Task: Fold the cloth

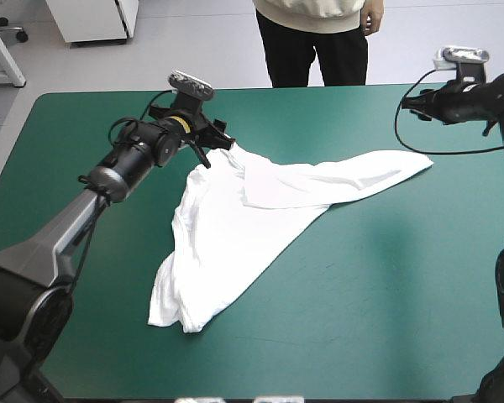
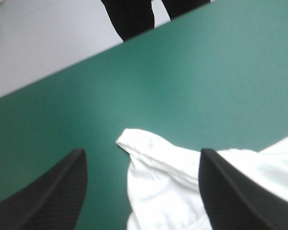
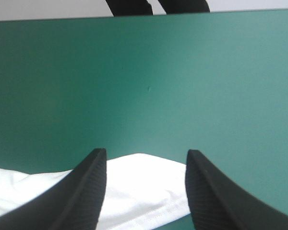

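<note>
The white T-shirt (image 1: pixel 227 227) lies on the teal-green cover, its body running from the far left toward the front. One long flap is folded across toward the right and ends near the right gripper. My left gripper (image 1: pixel 218 144) hovers open over the shirt's far-left corner (image 2: pixel 134 141), which shows between and just ahead of the fingers (image 2: pixel 57 191). My right gripper (image 1: pixel 414 103) is also open, just above and beyond the flap's right tip (image 1: pixel 416 164). In the right wrist view the shirt's rounded edge (image 3: pixel 139 167) lies between the fingers (image 3: pixel 86 191).
The table's far edge (image 1: pixel 319 87) runs close behind both grippers. The teal-green cover (image 1: pixel 386 277) stretches from the shirt to the front and right edges.
</note>
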Action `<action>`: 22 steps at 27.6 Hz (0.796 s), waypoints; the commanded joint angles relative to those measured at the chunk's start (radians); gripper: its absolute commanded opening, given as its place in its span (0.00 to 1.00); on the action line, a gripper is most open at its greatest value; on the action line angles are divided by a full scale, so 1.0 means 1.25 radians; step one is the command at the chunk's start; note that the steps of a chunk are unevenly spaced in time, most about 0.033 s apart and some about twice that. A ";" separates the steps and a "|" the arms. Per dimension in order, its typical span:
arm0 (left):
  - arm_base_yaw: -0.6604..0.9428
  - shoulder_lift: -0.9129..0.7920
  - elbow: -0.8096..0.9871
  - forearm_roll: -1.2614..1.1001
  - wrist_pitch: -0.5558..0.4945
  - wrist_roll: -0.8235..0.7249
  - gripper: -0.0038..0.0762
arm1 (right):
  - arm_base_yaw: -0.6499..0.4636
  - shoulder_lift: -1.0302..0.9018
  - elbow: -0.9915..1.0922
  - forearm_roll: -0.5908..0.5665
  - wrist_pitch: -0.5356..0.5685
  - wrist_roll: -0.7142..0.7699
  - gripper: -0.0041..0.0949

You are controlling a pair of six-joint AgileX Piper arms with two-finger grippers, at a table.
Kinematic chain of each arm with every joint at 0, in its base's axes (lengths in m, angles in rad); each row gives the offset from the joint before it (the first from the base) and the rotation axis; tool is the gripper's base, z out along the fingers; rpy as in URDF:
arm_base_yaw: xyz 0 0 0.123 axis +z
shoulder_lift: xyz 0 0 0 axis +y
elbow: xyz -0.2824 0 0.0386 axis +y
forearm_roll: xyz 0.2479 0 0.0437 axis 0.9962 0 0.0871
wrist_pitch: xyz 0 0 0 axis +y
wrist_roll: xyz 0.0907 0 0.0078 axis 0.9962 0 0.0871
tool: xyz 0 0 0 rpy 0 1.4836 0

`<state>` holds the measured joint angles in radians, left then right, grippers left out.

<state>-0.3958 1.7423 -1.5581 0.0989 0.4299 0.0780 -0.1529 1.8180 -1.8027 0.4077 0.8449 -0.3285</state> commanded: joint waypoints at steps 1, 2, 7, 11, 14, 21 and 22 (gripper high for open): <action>0.000 -0.176 -0.027 0.017 0.100 0.002 0.64 | -0.014 -0.129 -0.076 0.008 0.086 0.002 0.54; 0.000 -0.218 -0.018 0.017 0.187 0.002 0.64 | -0.014 -0.165 -0.076 0.008 0.104 0.000 0.54; 0.000 -0.360 0.113 -0.016 0.445 0.002 0.64 | -0.014 -0.293 -0.076 0.015 0.152 0.000 0.53; 0.000 -0.482 0.278 -0.025 0.472 -0.048 0.64 | -0.014 -0.364 -0.076 0.015 0.200 0.003 0.53; 0.000 -0.571 0.385 -0.047 0.496 -0.077 0.64 | -0.014 -0.396 -0.076 0.015 0.224 0.014 0.53; 0.000 -0.637 0.613 -0.116 0.453 -0.096 0.64 | -0.014 -0.403 -0.076 0.061 0.248 0.014 0.53; 0.000 -0.633 0.643 -0.116 0.429 -0.096 0.64 | -0.014 -0.403 -0.076 0.066 0.251 0.014 0.53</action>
<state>-0.3958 0.9581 -0.8120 -0.0196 1.0574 -0.0280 -0.1650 1.3351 -1.8726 0.4468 1.2011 -0.3094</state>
